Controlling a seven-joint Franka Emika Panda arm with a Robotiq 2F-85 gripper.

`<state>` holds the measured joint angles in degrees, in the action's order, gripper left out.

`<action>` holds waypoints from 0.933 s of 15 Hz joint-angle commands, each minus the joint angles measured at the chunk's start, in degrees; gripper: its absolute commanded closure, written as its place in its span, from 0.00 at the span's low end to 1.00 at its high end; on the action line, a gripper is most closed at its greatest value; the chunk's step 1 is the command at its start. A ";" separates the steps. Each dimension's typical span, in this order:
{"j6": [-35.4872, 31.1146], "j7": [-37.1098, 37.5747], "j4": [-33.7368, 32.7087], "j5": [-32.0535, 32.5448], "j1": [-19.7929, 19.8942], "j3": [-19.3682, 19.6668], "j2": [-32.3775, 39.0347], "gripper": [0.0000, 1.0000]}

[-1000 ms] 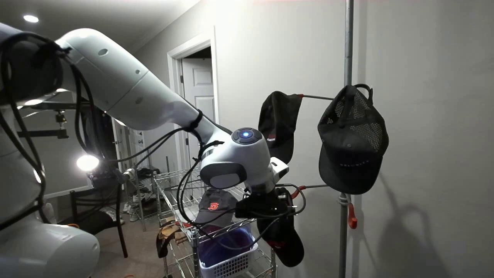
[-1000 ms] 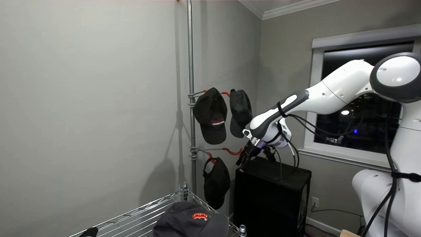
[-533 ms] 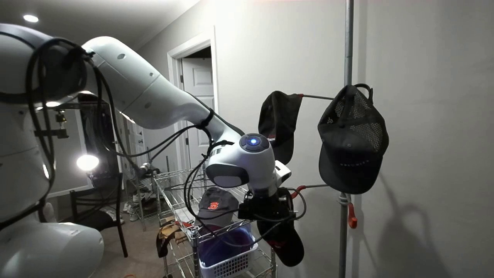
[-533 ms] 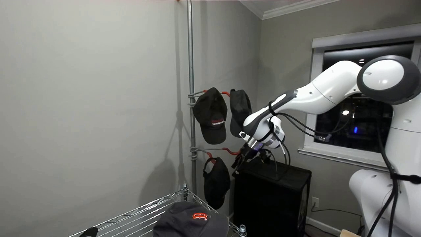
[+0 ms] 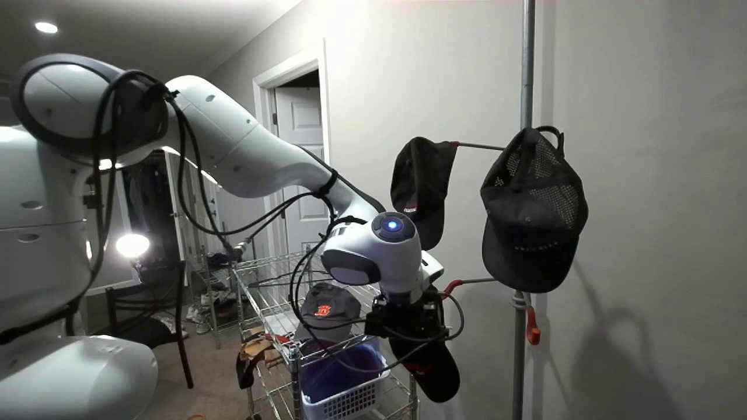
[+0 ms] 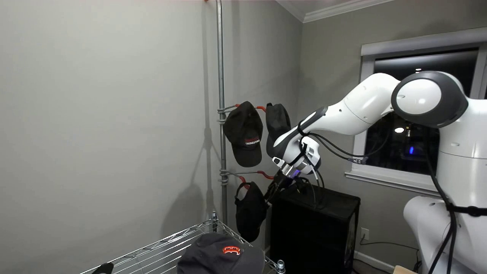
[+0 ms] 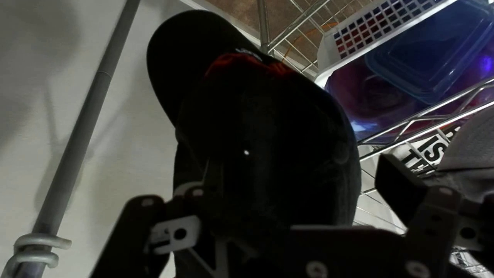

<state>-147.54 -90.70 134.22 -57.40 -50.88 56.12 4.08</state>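
Observation:
My gripper [image 7: 299, 164] stands open in the wrist view, and a black cap [image 7: 266, 116] with a red patch near its brim fills the space ahead between the fingers. One finger [image 7: 401, 185] shows apart from the cap's side. The opposite finger is dark against the cloth, so contact there cannot be told. In an exterior view the gripper [image 6: 269, 198] points down beside the right edge of that cap [image 6: 249, 215], which hangs by its strap from a low red-tipped hook [image 6: 244, 180]. From the opposite side, the arm's wrist hides the fingertips and covers the top of the cap [image 5: 435, 373].
Above hang a mesh-backed cap [image 5: 534, 216] and another black cap [image 5: 423, 181], on hooks of a metal pole [image 5: 527, 76]. A wire shelf [image 6: 163, 243] bears a grey cap [image 6: 220, 255]; below stands a white basket [image 5: 350, 402]. A black box [image 6: 314, 228] stands beneath the arm.
The arm has shifted, bringing the gripper a little closer to the side of the low-hanging cap. The caps have not moved.

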 commanded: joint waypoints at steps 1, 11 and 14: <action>3.96 -5.15 -2.72 -4.93 1.64 -0.69 5.01 0.05; 2.22 -8.10 -4.91 -4.81 15.55 -14.32 6.09 0.85; 1.81 -8.32 -6.32 -4.44 28.59 -27.20 6.64 0.96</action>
<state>-144.59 -97.10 128.73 -62.70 -33.43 39.60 11.35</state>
